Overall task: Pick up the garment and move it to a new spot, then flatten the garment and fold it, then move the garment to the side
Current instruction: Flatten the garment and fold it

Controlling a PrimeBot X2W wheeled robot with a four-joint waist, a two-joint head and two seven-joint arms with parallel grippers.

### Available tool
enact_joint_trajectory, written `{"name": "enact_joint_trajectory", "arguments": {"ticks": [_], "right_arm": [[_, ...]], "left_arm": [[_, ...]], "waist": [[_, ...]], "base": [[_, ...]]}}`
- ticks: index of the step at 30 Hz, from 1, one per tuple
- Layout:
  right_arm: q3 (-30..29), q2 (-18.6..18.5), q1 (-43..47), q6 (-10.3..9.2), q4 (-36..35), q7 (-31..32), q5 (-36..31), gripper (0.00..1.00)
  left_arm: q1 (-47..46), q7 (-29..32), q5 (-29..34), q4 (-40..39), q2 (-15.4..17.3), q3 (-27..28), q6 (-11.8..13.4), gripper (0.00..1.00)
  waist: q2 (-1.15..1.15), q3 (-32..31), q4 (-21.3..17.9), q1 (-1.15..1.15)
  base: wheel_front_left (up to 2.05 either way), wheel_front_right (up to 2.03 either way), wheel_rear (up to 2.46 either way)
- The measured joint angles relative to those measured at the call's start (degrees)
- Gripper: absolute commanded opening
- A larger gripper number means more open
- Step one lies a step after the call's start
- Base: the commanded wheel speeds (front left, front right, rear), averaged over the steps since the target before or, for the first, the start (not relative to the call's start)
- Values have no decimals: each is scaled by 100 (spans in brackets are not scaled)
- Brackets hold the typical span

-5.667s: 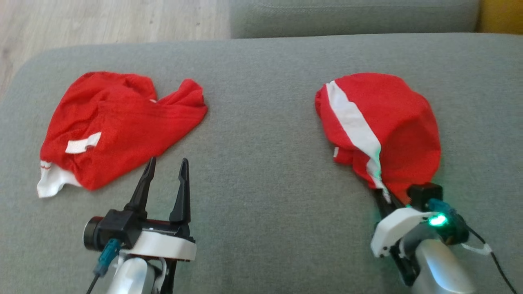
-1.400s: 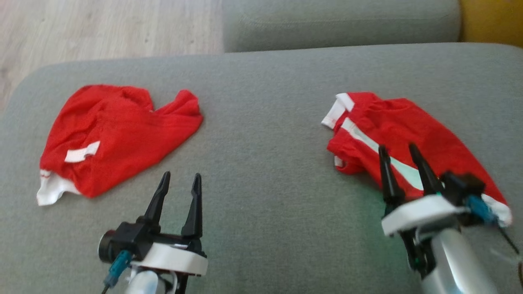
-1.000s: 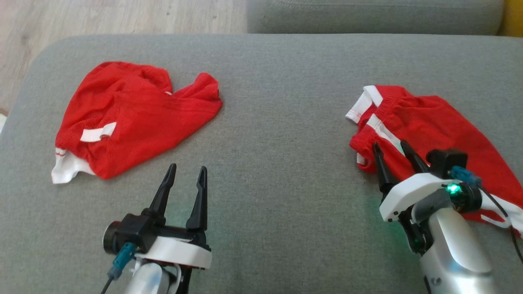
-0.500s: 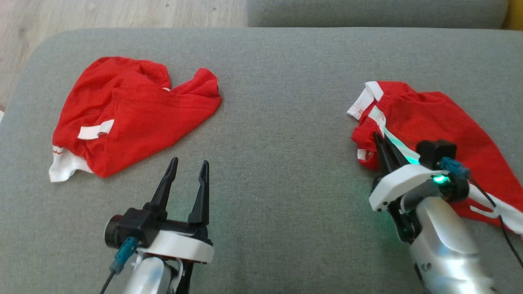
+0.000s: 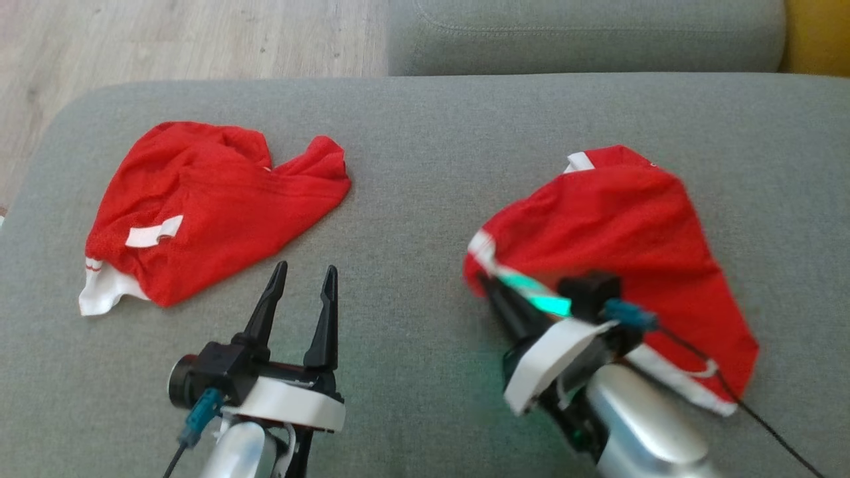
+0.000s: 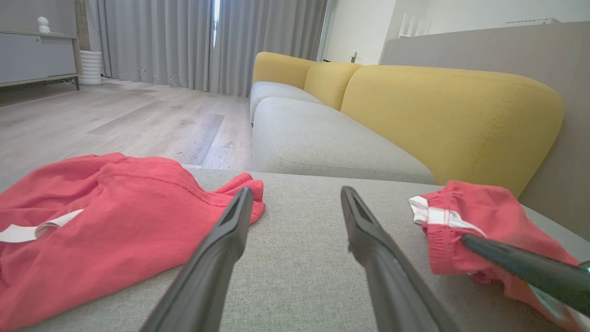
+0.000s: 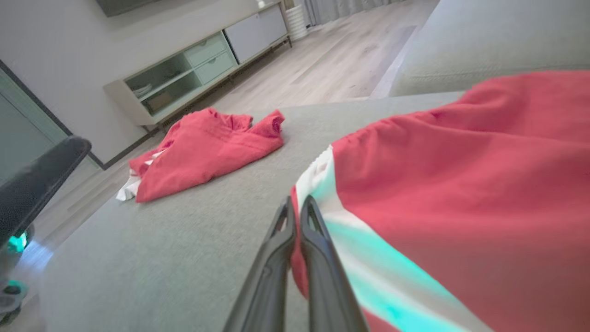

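My right gripper is clamped on the white-striped edge of the garment, which sits bunched on the grey cushion, well to the right of the other red garment. My left gripper hangs wide and empty just in front of that other garment. My worry is the bite: it looks like a thin fold at the hem, so a quick pull could slip it free or drag the cloth into a tighter heap. The wrist cable crossing the fabric could snag too. I can't tell how much cloth the jaws hold, and my arm covers part of the garment.
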Motion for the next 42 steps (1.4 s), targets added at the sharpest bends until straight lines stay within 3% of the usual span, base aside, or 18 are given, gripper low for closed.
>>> {"name": "enact_joint_trajectory", "arguments": {"ticks": [9, 10, 11, 16, 20, 25, 31, 36, 42], "right_arm": [[1395, 2, 5, 0, 40, 409, 566, 0], [1528, -2, 2, 1, 119, 425, 563, 38], [1528, -2, 2, 1, 119, 425, 563, 100], [1795, 1, -24, 1, 291, 250, 664, 100], [1440, -80, -270, 1, 277, -120, 760, 100], [565, -459, -458, 1, 88, -543, 677, 100], [-1070, -739, -369, 1, -133, -761, 68, 100], [-2349, -559, 384, 0, -198, -805, -619, 100], [-2930, -52, 1018, 1, -487, -804, -1082, 100]], "left_arm": [[52, 0, 0, 0, 0, 25, -1, 100], [56, 0, -1, 0, 0, 32, -1, 100], [56, 0, -1, 0, 0, 32, -1, 100], [66, 0, -16, 0, 0, 89, 2, 100], [130, 0, -25, -9, 0, 134, 8, 100], [174, 0, -25, -62, 0, 181, 9, 100], [177, 0, -25, -154, 0, 263, 9, 100], [264, 0, -25, -219, 0, 275, 9, 100], [297, 0, -24, -230, 1, 261, 1, 100]], "waist": [[0, -61, 51, 0], [0, -67, 49, 0], [0, -67, 49, 0], [0, -99, -2, 0], [0, -127, -103, 1], [0, -204, -267, 1], [0, -314, -467, 1], [0, -353, -548, 0], [0, -267, -569, 0]], "base": [[0, 0, 0], [0, 0, 0], [0, 0, 0], [0, 0, 0], [0, 0, 0], [0, 0, 0], [0, 0, 0], [0, 0, 0], [0, 0, 0]]}}
